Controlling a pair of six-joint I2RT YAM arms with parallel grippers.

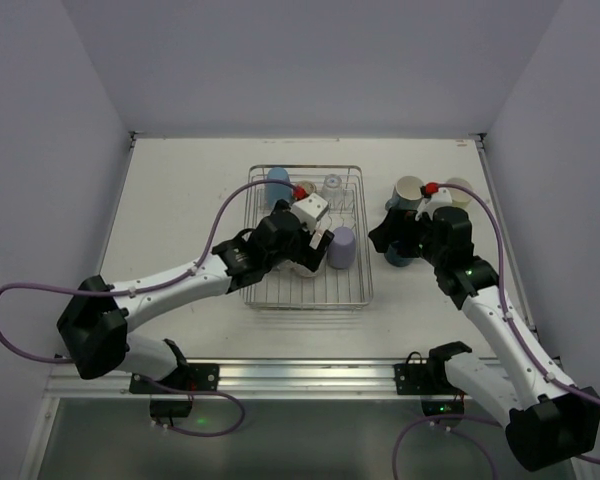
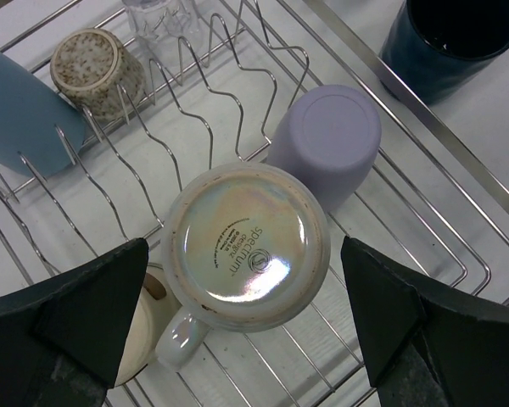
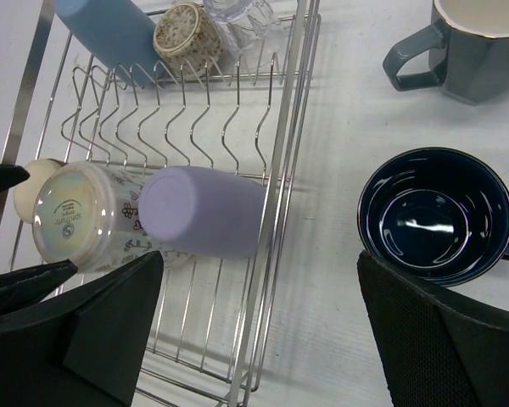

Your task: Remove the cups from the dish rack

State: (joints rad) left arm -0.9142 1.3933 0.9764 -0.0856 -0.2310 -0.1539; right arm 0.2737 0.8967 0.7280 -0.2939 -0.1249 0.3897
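The dish rack (image 1: 355, 285) is a silver wire basket in the middle of the table. My left gripper (image 2: 246, 314) hovers open over an upside-down iridescent white mug (image 2: 246, 246), one finger on each side, not touching it. A lavender cup (image 2: 327, 140) lies beside the mug. At the rack's far end sit a light blue cup (image 2: 21, 110), a speckled beige cup (image 2: 93, 68) and a clear cup (image 2: 157, 21). My right gripper (image 3: 259, 331) is open above the table just right of the rack rim (image 3: 280, 170), empty. A dark blue cup (image 3: 437, 216) stands upright by its right finger.
A grey-teal mug (image 3: 471, 42) stands upright on the table beyond the dark blue cup. In the top view a cream-lined mug (image 1: 410, 190) and a pale cup (image 1: 460, 190) stand right of the rack. A cream-coloured object (image 2: 140, 326) lies by the white mug's handle.
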